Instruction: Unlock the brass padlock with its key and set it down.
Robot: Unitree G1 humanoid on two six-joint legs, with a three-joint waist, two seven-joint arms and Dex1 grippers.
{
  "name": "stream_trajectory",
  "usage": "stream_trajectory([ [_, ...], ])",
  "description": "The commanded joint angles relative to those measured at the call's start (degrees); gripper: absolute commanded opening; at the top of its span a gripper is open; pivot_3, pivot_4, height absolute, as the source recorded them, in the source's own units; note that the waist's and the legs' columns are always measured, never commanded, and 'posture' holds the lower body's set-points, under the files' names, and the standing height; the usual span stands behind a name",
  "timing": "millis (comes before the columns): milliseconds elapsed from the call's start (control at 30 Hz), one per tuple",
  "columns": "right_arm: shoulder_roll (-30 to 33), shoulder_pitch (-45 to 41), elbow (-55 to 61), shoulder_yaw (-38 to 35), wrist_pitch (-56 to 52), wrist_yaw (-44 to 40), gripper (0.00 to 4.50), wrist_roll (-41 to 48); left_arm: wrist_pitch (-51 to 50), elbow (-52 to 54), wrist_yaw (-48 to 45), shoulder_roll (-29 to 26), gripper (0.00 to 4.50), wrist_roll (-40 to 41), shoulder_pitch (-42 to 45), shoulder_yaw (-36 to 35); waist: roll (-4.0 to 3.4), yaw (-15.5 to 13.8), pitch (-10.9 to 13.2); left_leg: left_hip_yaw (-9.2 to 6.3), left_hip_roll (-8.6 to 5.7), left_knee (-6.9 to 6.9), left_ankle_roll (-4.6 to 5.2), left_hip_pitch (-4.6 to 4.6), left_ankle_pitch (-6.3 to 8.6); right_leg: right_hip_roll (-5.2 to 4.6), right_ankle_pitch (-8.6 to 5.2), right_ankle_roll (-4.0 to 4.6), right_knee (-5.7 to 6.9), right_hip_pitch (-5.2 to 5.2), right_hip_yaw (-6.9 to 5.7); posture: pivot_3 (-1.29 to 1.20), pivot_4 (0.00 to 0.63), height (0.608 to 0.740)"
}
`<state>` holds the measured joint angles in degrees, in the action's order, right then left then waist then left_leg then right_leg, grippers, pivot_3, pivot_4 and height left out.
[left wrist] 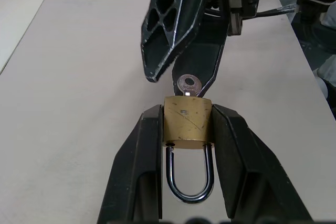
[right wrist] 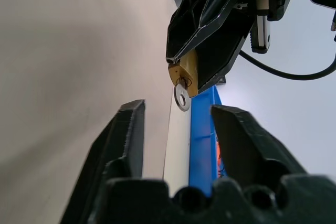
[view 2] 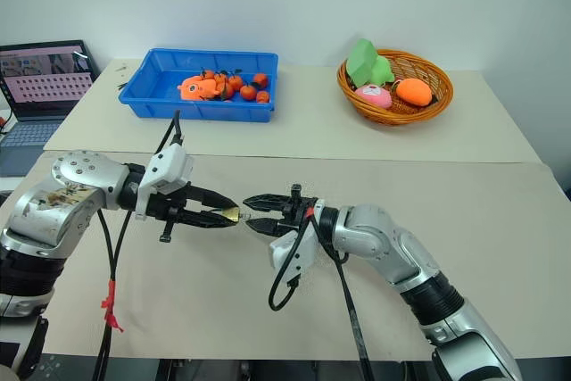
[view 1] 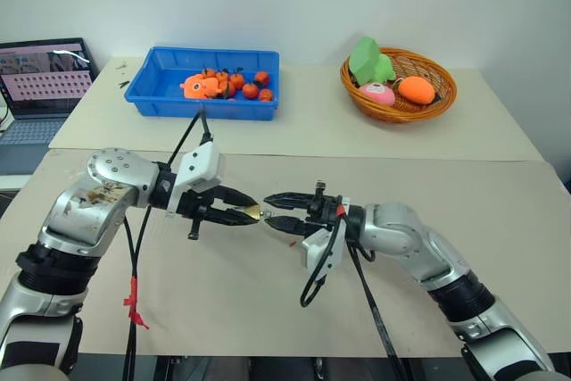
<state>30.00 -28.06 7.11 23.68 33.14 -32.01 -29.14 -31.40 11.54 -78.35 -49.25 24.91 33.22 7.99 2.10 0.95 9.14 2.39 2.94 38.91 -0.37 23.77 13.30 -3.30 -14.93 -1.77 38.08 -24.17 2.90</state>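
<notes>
The brass padlock (left wrist: 187,121) is a small squarish block of scuffed golden metal with a thin, bright silver U-shaped shackle (left wrist: 190,179) looping out of one end. It is pinched by its two flat sides between the matte black fingers of the left gripper (view 1: 247,211), held in the air above the pale, smooth table (view 1: 268,310), with the shackle lying back between the fingers toward the wrist. A little silver key (left wrist: 188,84) with a round, holed head sticks out of the lock's free end.

The right gripper (view 1: 273,210) faces the left one almost tip to tip, at about 3 o'clock from the padlock in the head camera view. Its ribbed black plastic fingers stand apart, and the key head sits just off their tips in the gap, touched by neither as far as can be seen. So the left gripper is clamped on the padlock and the right one is spread with nothing in it.

At 12 o'clock from the padlock, well apart on the far table, sits a glossy blue plastic bin (view 1: 161,95) with small orange toys inside. At roughly 1 o'clock stands a round woven wicker basket (view 1: 443,100) holding soft-looking green, pink and orange shapes. A laptop (view 1: 36,86) is open at about 10 o'clock.
</notes>
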Motion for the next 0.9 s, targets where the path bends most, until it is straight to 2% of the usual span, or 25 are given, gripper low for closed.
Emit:
stream_trajectory([
  [33,2.53,-1.33,-0.79,-2.63,7.51,9.18,2.59,-9.1,0.32,1.26,-0.21,0.08,0.84,1.04,1.01,-0.83,0.0,-0.02,0.0,0.0,0.0,0.0,0.0,0.0,0.0,0.0,0.0,0.0,0.0,0.0,0.0,0.0,0.15,0.74],
  [133,4.41,-2.02,-1.27,-3.11,11.07,20.19,2.59,-20.88,0.2,1.13,-0.15,0.23,0.84,1.05,1.15,-0.8,0.0,-0.04,0.0,0.02,-0.01,0.0,0.0,0.01,0.0,-0.01,0.0,0.0,0.0,-0.02,0.0,0.0,0.15,0.74],
  [233,2.94,-2.01,0.11,-3.86,8.86,26.88,2.59,-26.93,0.17,1.23,0.1,0.36,0.84,1.05,0.95,-0.87,0.0,-0.03,0.0,0.02,0.0,0.0,0.0,0.01,0.0,0.0,0.0,0.0,0.02,-0.04,0.01,0.0,0.15,0.74],
  [467,2.4,-2.36,0.33,-2.23,9.99,28.5,2.59,-27.78,0.06,1.11,0.2,0.5,0.84,0.91,1.26,-0.86,0.0,0.18,0.0,0.03,-0.01,0.0,-0.01,0.01,0.0,-0.01,0.0,0.0,0.0,-0.02,0.04,0.0,0.15,0.74],
  [733,2.36,-1.64,-0.35,-1.89,10.45,26.18,2.59,-24.51,-0.09,1.45,0.51,0.31,0.84,1.0,0.87,-1.19,0.0,0.22,0.0,0.02,-0.01,0.0,-0.01,0.0,0.0,0.0,0.0,0.0,0.0,-0.01,0.04,0.0,0.15,0.74],
  [867,2.07,-2.23,-0.63,-1.83,10.43,25.85,3.6,-24.24,-0.18,1.52,0.63,0.29,0.84,1.09,0.84,-1.3,0.0,0.21,0.0,0.01,-0.01,0.0,-0.01,0.0,0.0,0.0,0.0,0.0,0.0,-0.01,0.04,0.0,0.15,0.74],
  [900,2.03,-2.34,-0.62,-1.7,10.37,25.61,4.01,-24.46,-0.16,1.5,0.65,0.29,0.84,1.08,0.83,-1.3,0.0,0.21,0.0,0.01,-0.01,0.0,0.0,0.0,0.0,0.0,0.0,0.0,0.0,-0.02,0.04,0.0,0.15,0.74],
])
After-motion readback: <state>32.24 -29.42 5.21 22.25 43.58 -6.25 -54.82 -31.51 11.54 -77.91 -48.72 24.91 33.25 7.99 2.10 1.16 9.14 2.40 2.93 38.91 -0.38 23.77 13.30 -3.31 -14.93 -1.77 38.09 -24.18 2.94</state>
